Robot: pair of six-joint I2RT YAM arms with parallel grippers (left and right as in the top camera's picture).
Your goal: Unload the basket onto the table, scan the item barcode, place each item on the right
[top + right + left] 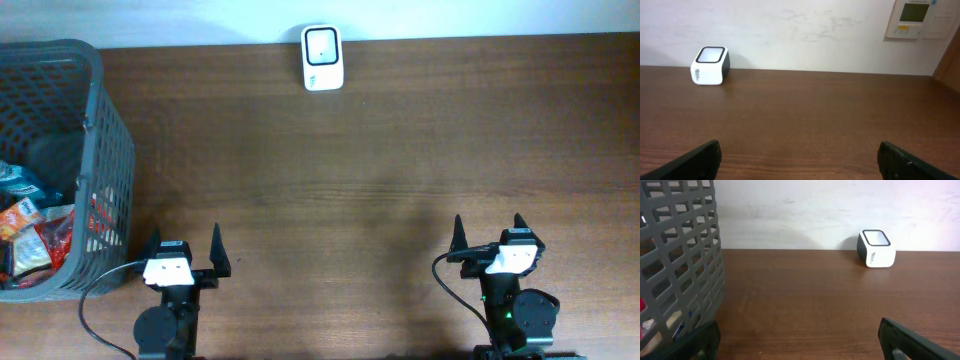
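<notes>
1. wood-grain brown, the table runs back to a pale wall.
2. a white scanner with a dark-framed window on top sits at the table's far edge, close to the wall and about midway across.
3. a grey lattice basket stands at the table's left edge, well apart from the scanner.
4. packets in red, orange and blue lie loose in the bottom of the basket; which one bears the barcode cannot be told.
5. the left end effector sits at the near edge, just right of the basket. its jaws are spread wide and it holds nothing; only bare table shows in the gap in the left wrist view.
6. the right end effector sits at the near edge on the right side, well apart from basket and scanner. its jaws are likewise spread wide, with nothing held.
7. in the left wrist view the basket wall fills the left side and the scanner stands ahead to the right. in the right wrist view the scanner stands ahead to the left.
8. a beige wall panel with a small greenish screen hangs on the wall, at the upper right of the right wrist view.
</notes>
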